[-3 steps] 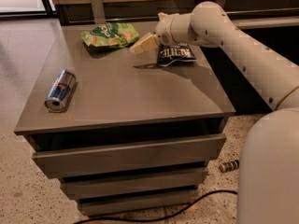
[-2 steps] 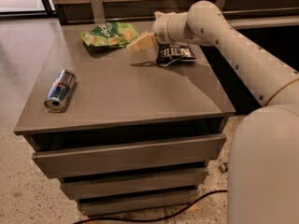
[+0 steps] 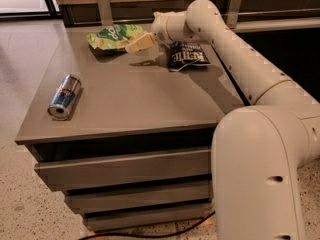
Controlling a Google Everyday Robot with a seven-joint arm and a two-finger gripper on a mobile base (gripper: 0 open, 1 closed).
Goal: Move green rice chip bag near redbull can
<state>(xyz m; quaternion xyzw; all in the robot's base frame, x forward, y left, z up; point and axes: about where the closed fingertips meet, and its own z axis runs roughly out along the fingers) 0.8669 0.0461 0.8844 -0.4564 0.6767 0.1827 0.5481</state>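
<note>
Gripper: The gripper (image 3: 139, 42) hung low over the far part of the grey table (image 3: 145, 99), its tan tip pointing at the snack bag ahead of it.
Grip: The gripper was holding nothing, but whether it was released or clenched could not be told from this angle.
Green rice chip bag: The green rice chip bag (image 3: 114, 35) lay crinkled and flat on the table right at the gripper's tip. Its nearest edge met the tip in the picture, though contact could not be confirmed.
Redbull can: The redbull can (image 3: 65, 96) lay on its side well apart from the gripper, off toward the table's near edge, with its open-end rim facing the camera. It was also well apart from the green bag.
Dark bag: A dark blue bag (image 3: 188, 57) with white lettering lay just behind the gripper, under the wrist, on the side away from the green bag.
Arm: The cream-coloured arm (image 3: 235, 49) stretched back from the gripper across the table's far corner to a bulky section that filled the foreground.
Shadow: The gripper cast a dark patch on the tabletop just below it.
Table front: Stepped grey tiers (image 3: 125, 166) ran beneath the top, far below the gripper.
Floor: A dark cable (image 3: 150, 231) lay on the speckled floor at the table's foot.
</note>
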